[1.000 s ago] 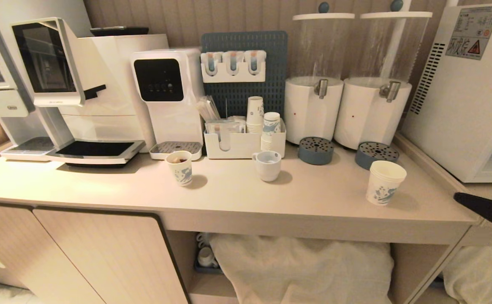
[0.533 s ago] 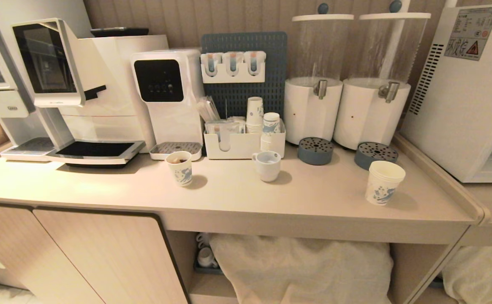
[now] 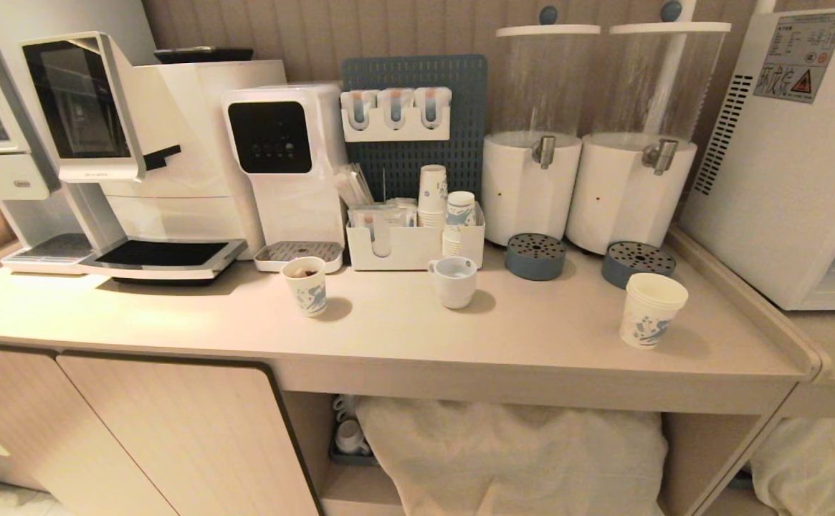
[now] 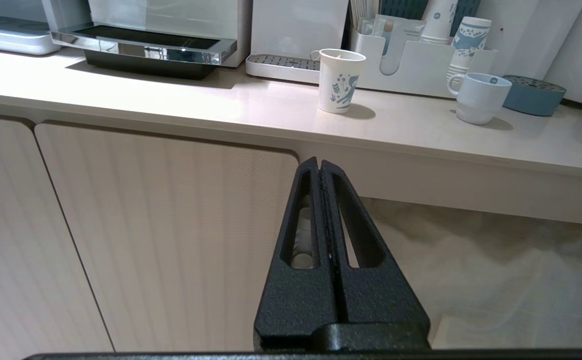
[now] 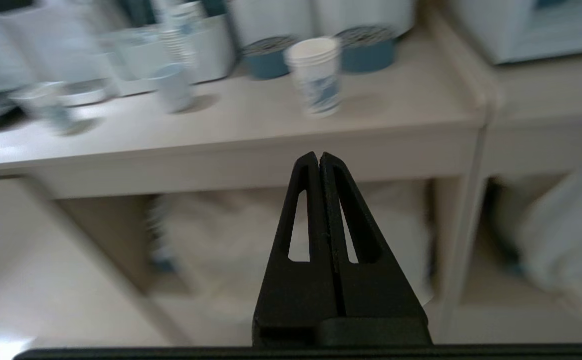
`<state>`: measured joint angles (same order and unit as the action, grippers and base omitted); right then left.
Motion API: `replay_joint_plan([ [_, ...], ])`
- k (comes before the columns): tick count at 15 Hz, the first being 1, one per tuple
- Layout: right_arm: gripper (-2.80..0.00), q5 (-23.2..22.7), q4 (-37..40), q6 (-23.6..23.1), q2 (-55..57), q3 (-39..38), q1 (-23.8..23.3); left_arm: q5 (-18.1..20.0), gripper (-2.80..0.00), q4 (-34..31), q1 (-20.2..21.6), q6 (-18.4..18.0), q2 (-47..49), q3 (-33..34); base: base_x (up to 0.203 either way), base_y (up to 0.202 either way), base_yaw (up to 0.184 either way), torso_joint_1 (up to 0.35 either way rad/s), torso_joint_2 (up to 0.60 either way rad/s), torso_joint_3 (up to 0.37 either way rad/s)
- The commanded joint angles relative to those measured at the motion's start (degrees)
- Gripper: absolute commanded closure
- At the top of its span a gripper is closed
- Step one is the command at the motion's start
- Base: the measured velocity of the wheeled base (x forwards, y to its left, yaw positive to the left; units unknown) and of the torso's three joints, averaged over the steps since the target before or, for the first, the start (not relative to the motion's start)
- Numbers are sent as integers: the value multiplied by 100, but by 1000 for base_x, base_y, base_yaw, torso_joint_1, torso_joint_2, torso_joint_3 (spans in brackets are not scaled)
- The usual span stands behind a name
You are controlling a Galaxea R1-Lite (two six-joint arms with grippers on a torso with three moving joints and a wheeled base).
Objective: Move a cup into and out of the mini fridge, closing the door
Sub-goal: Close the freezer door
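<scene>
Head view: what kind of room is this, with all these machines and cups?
Probably an office pantry or coffee corner: a coffee machine, a water dispenser, two drink dispensers and stacked paper cups line the counter.

Office drinks corner: coffee machine [image 3: 137, 158], water dispensers [image 3: 532, 143], paper cups [image 3: 433, 193].

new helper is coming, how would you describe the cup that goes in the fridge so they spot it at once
Find the white boxy mini fridge at the counter's right end. Just left of it, before the blue drip trays, stands the white paper cup with blue print. Unlike the shorter paper cup and handled mug, its rim is layered.
</scene>
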<state>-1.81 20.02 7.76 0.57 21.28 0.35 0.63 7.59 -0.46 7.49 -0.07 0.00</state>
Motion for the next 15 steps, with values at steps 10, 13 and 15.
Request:
replay_joint_plan([
  [10, 0, 6, -1337, -1188, -48, -1752, 0, -11, 0, -4, 2, -2, -19, 229, 0, 0, 0, 0, 0, 0],
  [13, 0, 49, -1450, -997, -57, -1919, 0, -2, 0, 5, 2, 16, -19, 229, 0, 0, 0, 0, 0, 0],
  [15, 0, 73, -1659, -925, -57, -1986, 0, -2, 0, 5, 2, 7, -19, 229, 0, 0, 0, 0, 0, 0],
])
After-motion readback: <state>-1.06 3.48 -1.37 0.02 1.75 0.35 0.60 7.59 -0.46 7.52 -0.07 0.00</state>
